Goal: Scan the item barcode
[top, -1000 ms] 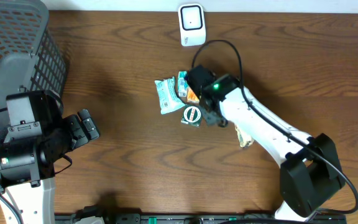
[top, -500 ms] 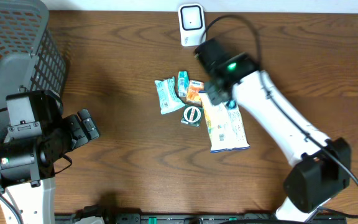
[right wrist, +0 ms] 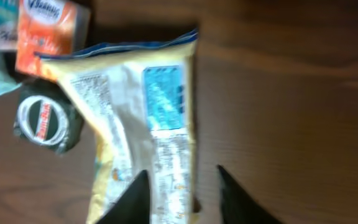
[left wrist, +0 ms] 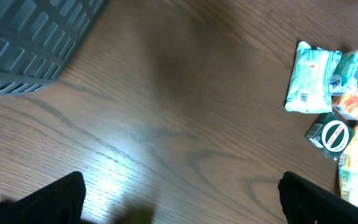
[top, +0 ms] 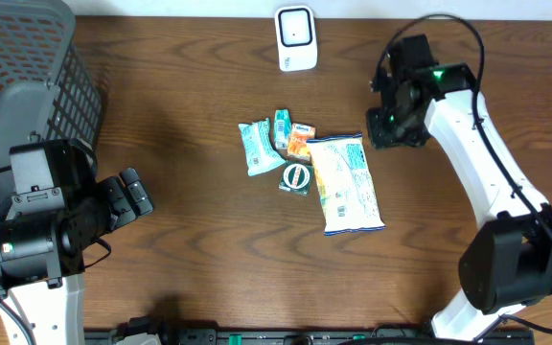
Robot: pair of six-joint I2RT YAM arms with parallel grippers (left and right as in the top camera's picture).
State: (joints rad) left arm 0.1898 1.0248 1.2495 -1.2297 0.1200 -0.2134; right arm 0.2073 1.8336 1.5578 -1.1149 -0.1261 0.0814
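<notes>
Right hand (top: 385,131), upper right, is partly open and empty near the flat crinkly bag (top: 346,187) on the grainy wooden desk (top: 180,86); left hand (left wrist: 179,190) gapes wide, empty.

Shows a pale snack bag (top: 346,184) flat at the middle of the table (top: 190,240), touching small packets (top: 274,144) on its left-edge side (a round-labelled one (top: 296,177) nearest). Places the right gripper (top: 383,129) off the bag's far right corner, seemingly clear of it. Puts a white scanner (top: 295,38) at the far edge.
</notes>
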